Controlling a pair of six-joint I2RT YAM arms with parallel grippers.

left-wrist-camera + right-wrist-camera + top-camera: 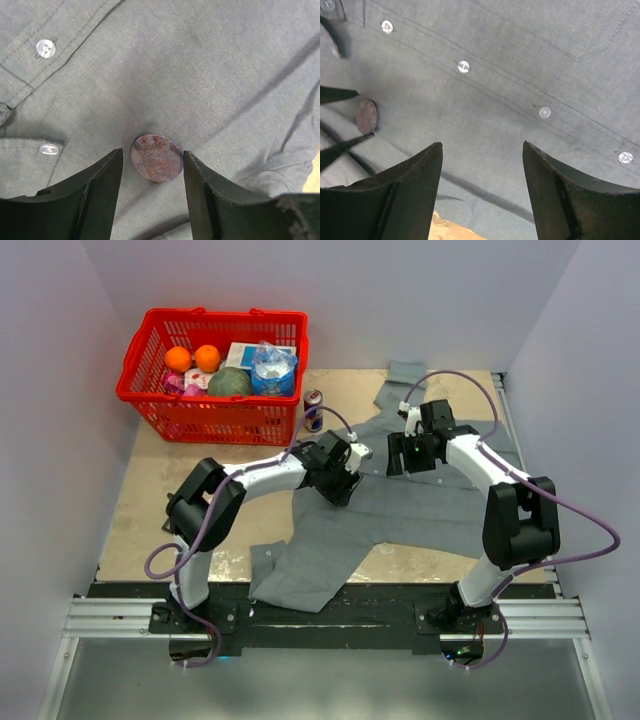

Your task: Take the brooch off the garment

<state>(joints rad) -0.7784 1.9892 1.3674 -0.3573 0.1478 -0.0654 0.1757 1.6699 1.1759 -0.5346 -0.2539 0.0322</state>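
Note:
The grey shirt (400, 502) lies spread on the table. The brooch (156, 157), a small round reddish disc, sits on the cloth. My left gripper (152, 162) is open, its fingertips (114, 167) on either side of the brooch, close but apart from it. The brooch also shows in the right wrist view (366, 116), with the left fingertips (340, 93) framing it. My right gripper (482, 150) is open and empty over the shirt's button placket (463, 66), to the right of the brooch. In the top view the left gripper (345, 480) hides the brooch.
A red basket (150, 402) with oranges, a green fruit and packets stands at the back left. A drink can (313, 411) stands beside it near the shirt's collar. Bare tabletop (160, 480) lies to the left. White walls close in both sides.

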